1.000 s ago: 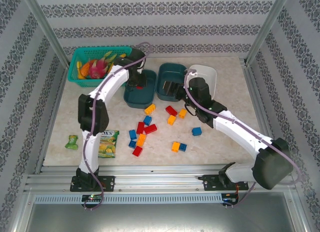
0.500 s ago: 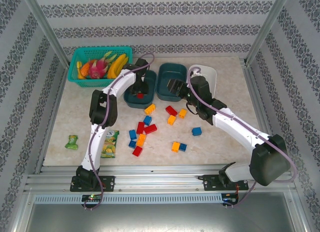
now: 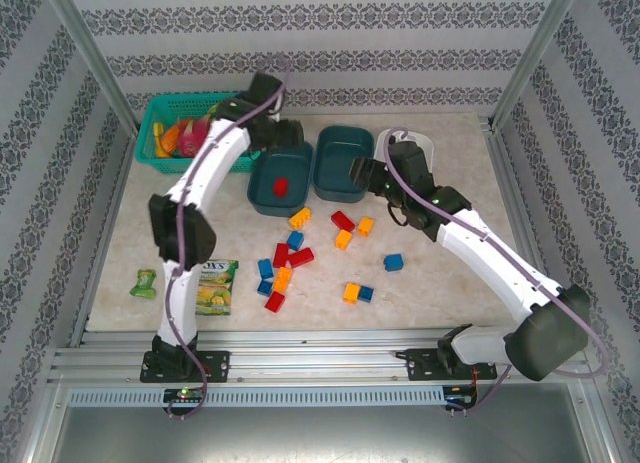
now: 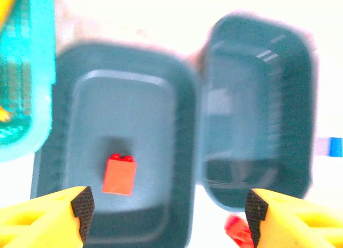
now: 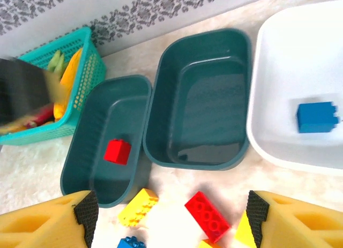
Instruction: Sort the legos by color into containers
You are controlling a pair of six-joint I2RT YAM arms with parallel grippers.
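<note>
Left gripper point(image 4: 169, 208) is spread wide and carrying nothing, hanging above the far rim of the left teal tub point(image 4: 185, 125), and there in that tub lies a single red brick point(image 4: 119, 174), flat on the floor toward the near end. From overhead the left gripper point(image 3: 285, 133) sits at the tub's far end, beside the mesh basket point(image 3: 150, 153) with its fruit. Right beside it, touching wall to wall, is the middle teal tub point(image 4: 257, 125), nothing in it. Over to the right gripper point(image 5: 171, 210): fingers parted as well, nothing between them, looking down over the near edge of the tubs; overhead it hovers at the middle tub's right side point(image 3: 362, 171). Its camera picks out the white tub point(image 5: 257, 98) on the right, one blue brick point(image 5: 317, 117) lying inside. On the table point(image 3: 450, 313), in front of the tubs, the loose bricks point(image 3: 300, 257) are scattered in red, yellow and blue. A snack packet point(image 3: 215, 286) lies at the near left.
</note>
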